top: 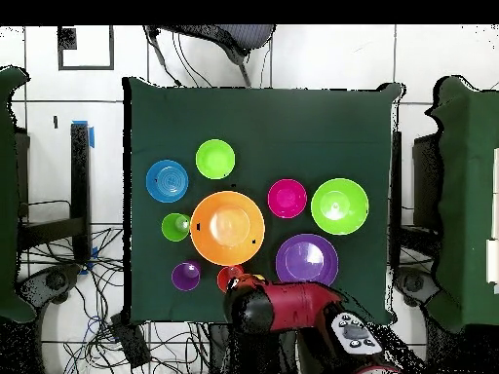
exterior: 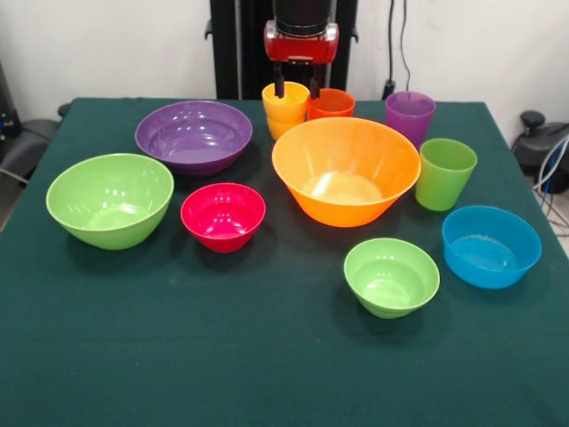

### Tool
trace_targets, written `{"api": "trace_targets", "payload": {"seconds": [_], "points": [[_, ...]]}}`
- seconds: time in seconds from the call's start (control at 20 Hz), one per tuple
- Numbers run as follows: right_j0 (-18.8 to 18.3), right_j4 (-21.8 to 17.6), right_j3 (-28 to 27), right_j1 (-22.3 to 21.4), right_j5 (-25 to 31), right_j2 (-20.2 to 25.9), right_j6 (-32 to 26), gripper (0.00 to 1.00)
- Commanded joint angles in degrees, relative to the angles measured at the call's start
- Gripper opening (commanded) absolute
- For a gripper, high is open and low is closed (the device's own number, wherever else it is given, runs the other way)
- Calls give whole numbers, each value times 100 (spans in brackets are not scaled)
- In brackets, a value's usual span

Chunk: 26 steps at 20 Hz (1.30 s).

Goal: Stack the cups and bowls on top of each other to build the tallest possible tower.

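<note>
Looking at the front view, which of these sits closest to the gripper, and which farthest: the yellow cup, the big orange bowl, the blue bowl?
From the gripper, in the front view:
1. Yellow cup: right beneath it, at the table's far side.
2. Big orange bowl: mid-table, just in front of the cups.
3. Blue bowl: out at the picture's right edge.

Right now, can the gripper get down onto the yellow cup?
Probably yes: the gripper hangs just above the yellow cup, one of the open fingers over its rim, the other by the orange cup.
</note>
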Motion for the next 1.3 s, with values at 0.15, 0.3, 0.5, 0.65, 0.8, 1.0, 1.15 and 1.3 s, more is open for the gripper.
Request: {"api": "trace_targets", "payload": {"seconds": [0.15,0.3,0.5,0.65,0.8,1.0,1.15,1.3], "points": [[174,247,115,54,135,315,667,100],[340,253,167,-190,362,160,654,100],[325,301,275,-231,226,225,708,100],[196,339,326,-119,-47,382,753,100],[110,361,332,29,-258,488,768,100],[118,308,296,203,-446,450,773,100],[118,255,233,370,-602,430,780,100],[117,240,207,439,-666,427,774,100]]}}
